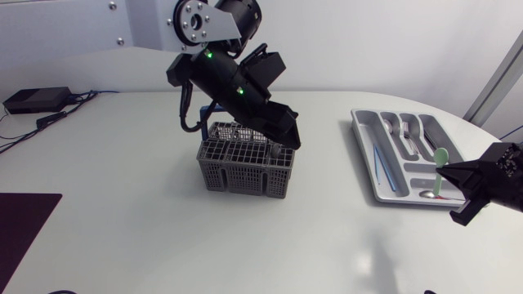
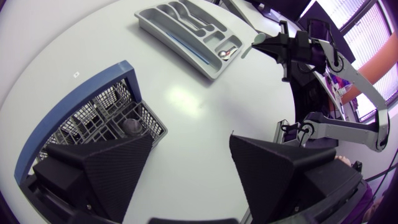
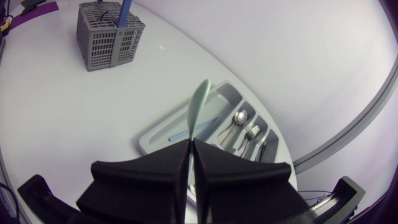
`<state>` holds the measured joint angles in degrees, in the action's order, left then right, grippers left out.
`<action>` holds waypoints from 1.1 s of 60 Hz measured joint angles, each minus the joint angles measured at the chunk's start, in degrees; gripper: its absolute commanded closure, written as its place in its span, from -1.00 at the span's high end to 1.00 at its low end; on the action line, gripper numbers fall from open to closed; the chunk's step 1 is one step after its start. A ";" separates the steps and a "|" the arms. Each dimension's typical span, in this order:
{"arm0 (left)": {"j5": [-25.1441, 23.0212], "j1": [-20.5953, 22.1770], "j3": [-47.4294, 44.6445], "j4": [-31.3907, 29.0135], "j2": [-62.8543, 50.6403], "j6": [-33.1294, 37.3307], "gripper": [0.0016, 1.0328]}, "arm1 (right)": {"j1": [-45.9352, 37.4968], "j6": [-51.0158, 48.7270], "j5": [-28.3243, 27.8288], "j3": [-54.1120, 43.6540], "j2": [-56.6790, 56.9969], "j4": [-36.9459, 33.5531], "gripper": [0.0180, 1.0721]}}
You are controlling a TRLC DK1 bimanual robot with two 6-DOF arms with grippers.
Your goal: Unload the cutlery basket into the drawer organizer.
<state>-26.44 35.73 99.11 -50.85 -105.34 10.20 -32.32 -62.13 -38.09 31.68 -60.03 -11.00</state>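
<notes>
Grey cutlery basket (image 1: 245, 167): matt plastic lattice, smooth blue handle (image 3: 124, 14). The drawer organizer (image 1: 364, 155) is smooth grey plastic with a soft sheen, the forks and spoons (image 3: 239, 117) in it polished metal. The pale green spoon (image 3: 199, 106) looks matt plastic, my right gripper (image 3: 191, 146) matt black, the table (image 1: 122, 180) white, faintly glossy.

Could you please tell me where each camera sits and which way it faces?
Head view: fixed above the table, looking down on the grey mesh cutlery basket, grey plastic drawer organizer and both arms.
Left wrist view: on the left arm, looking past its open left gripper, over the basket, toward the organizer.
Right wrist view: on the right arm, facing the organizer; right gripper shut on a pale green spoon.
All share basket, organizer, spoon.
</notes>
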 measured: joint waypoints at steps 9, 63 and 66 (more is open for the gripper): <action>0.92 -0.04 0.00 0.02 0.00 -0.13 0.79 | -2.84 -1.62 2.12 0.00 -8.11 8.81 -0.89; 13.49 -0.28 -1.03 1.92 -0.59 -1.40 0.79 | -5.79 -9.29 19.74 -0.50 -31.17 39.91 0.79; 13.49 -0.48 -1.60 1.92 -0.57 -1.38 0.79 | -4.81 -9.22 20.17 -1.44 -28.55 39.89 0.80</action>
<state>-12.95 35.24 97.51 -48.93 -105.91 8.82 -37.12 -71.35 -17.91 30.24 -88.58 28.88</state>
